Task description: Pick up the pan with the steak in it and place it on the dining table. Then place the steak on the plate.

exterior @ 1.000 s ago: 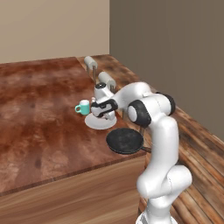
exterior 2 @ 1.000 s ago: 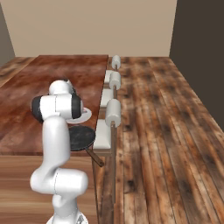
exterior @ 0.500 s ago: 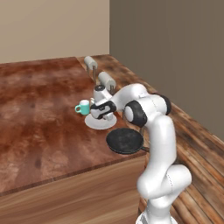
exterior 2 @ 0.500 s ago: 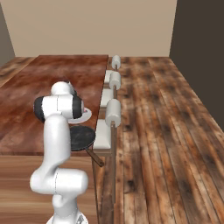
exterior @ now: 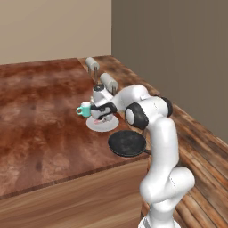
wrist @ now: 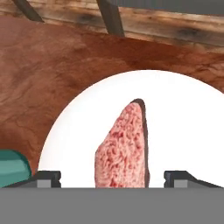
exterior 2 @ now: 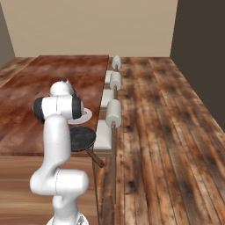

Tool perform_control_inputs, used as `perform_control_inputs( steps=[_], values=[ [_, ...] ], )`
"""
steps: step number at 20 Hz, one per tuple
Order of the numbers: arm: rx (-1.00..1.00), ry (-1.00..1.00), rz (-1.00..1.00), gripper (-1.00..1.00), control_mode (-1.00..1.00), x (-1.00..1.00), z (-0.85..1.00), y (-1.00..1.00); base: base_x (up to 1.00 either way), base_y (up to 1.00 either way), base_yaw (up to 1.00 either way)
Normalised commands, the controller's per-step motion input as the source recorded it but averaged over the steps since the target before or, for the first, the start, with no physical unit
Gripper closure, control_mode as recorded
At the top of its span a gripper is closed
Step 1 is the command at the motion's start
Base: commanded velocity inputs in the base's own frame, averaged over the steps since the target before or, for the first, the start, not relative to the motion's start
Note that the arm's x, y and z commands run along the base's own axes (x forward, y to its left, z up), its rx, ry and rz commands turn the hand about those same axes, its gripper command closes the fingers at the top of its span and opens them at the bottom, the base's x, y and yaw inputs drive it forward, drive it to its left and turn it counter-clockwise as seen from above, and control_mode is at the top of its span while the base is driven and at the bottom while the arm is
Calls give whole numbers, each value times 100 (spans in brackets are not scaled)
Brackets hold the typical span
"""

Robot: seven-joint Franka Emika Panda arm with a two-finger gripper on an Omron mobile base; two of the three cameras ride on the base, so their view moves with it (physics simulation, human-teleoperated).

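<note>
Left base view, worktop: the dining table carries one pan, one plate and one teal mug.
Left base view, pan: it sits empty near the worktop's front edge, just beside the plate.
Left base view, gripper: the gripper hangs low over the plate, with a pinkish scrap under it.
Right base view, pan: one pan rests at the worktop's edge, its brown handle sticking out past it towards the chairs.
Right base view, plate: a sliver of the plate peeks out beside the arm.
Right base view, seats: three chairs stand in a row along the worktop.
Hand view, steak: one steak rests on the plate, standing between the two tips.
Hand view, jaws: spread wide, both tips apart from the meat, gripping nothing.
Hand view, mug: the teal mug is just beside the plate.
Progress: pan empty, steak on the plate; by my reading only pulling the arm away is left.
</note>
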Motion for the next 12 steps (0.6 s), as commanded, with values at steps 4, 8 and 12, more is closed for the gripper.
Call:
perform_control_inputs(
  steps=[4, 8, 12],
  values=[
    [0, 0, -5, -100, -100, 3, 36, 3, 0, 0, 0],
    [0, 7, -7, -100, -100, 1, 52, 0, 0, 0, 0],
    [3, 13, -7, -100, -100, -22, 52, -13, 0, 0, 0]
  ],
)
